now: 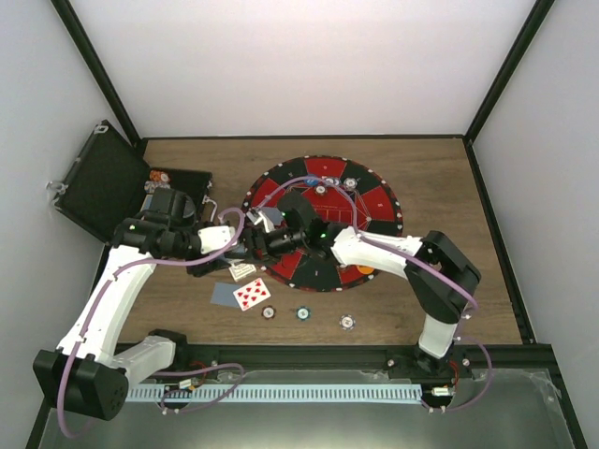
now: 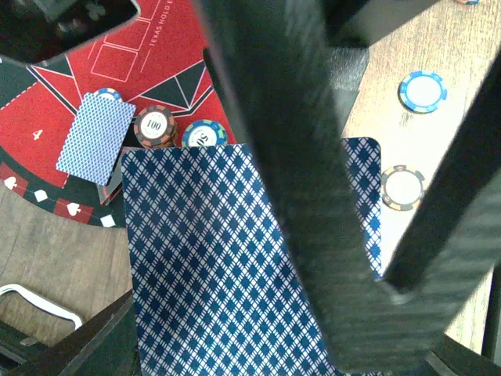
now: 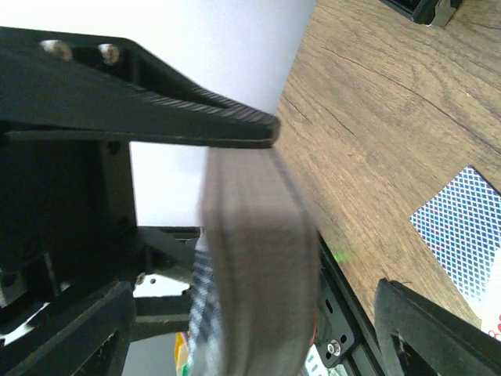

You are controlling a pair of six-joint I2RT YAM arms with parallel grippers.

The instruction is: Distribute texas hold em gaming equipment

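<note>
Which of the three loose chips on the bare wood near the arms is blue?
The middle chip of the row: it has a blue rim and a pale centre. The left chip is reddish-brown and the right chip is whitish.

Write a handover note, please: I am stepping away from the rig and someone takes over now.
Left gripper: shut on the card deck, beside the mat.
Right gripper: open, jaws either side of the deck, gripping nothing.
Done: a face-down card and several chips lie on the mat; a face-up card, another face-down card and three chips lie on the table near the arms.
Left: likely the right gripper pulls the next card from the deck; more dealing to follow.
</note>
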